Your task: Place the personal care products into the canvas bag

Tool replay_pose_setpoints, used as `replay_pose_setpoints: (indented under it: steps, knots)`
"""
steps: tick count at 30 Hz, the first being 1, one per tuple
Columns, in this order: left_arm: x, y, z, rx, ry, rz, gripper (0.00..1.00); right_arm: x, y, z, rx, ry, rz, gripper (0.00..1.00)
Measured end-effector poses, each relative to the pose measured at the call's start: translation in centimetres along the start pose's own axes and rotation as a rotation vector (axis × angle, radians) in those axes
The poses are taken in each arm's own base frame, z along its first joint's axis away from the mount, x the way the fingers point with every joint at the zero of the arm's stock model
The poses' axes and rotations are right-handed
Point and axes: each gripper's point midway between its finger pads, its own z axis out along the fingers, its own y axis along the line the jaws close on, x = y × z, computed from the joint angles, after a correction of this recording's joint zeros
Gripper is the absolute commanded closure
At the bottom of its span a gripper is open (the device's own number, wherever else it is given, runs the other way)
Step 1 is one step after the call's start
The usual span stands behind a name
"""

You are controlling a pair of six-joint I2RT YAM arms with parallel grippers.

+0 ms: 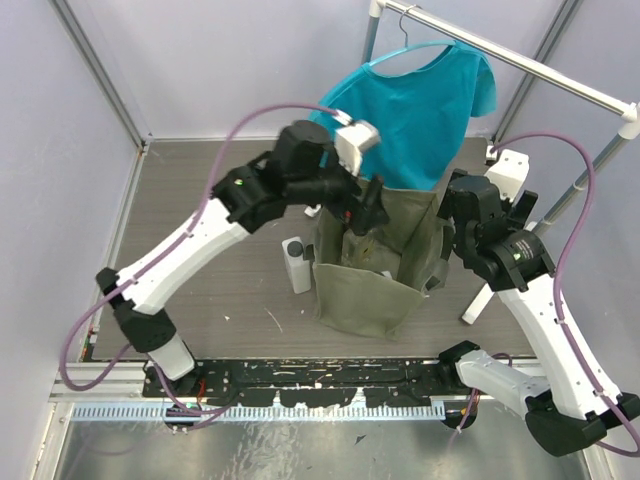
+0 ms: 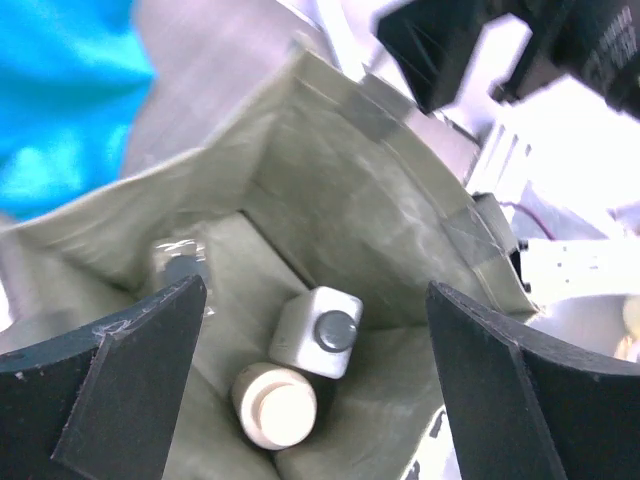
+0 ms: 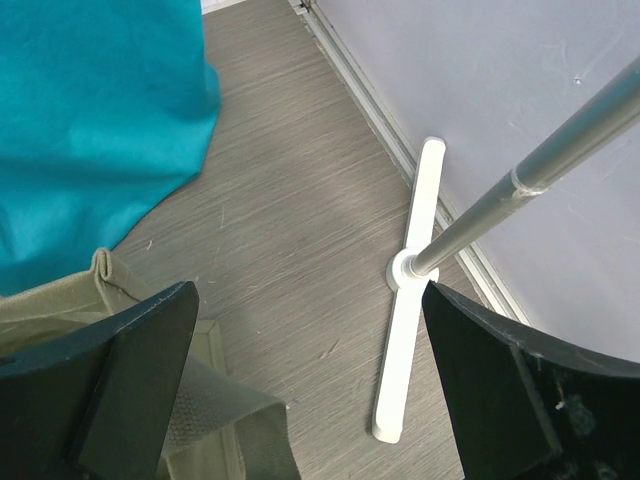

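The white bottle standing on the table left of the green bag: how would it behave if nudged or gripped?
The white bottle stands upright, taller than wide, so a nudge near its dark cap would probably tip it. Its flat sides suggest it would not roll once down, and should suit a two-finger grip. It looks like small rigid plastic, likely light.

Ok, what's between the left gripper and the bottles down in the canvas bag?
Nothing. In the left wrist view the open left gripper looks straight down the canvas bag onto the white bottle and cream bottle.
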Motion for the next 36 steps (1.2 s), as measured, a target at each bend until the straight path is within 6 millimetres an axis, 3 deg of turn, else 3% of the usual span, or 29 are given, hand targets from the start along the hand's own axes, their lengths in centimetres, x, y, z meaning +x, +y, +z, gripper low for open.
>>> replay_pose_setpoints:
  steps: [3,7,14,18,25,36]
  knots:
    - [-2.2,2.7,-3.1,-0.117,-0.104,-0.08,0.02,0.0,0.3,0.2,-0.005,0.001,-0.008,0.0]
    - [-2.0,6.6,-6.2,-0.302,-0.162,-0.224,0.02,0.2,0.7,0.4,-0.013,0.008,-0.017,0.0]
    - [2.4,15.5,-11.6,-0.753,-0.14,-0.616,0.02,0.4,1.5,0.8,-0.032,0.018,-0.028,0.0]
    - [5.0,17.6,-13.1,-0.947,-0.094,-0.725,0.02,0.6,1.7,0.9,-0.035,0.023,-0.041,0.0]
    - [9.0,19.0,-12.5,-1.127,0.019,-0.859,0.02,0.9,1.8,1.0,-0.038,0.029,-0.05,0.0]
    - [15.4,20.3,-7.1,-1.174,0.319,-0.927,0.02,1.0,1.5,0.9,-0.038,0.025,-0.046,0.0]
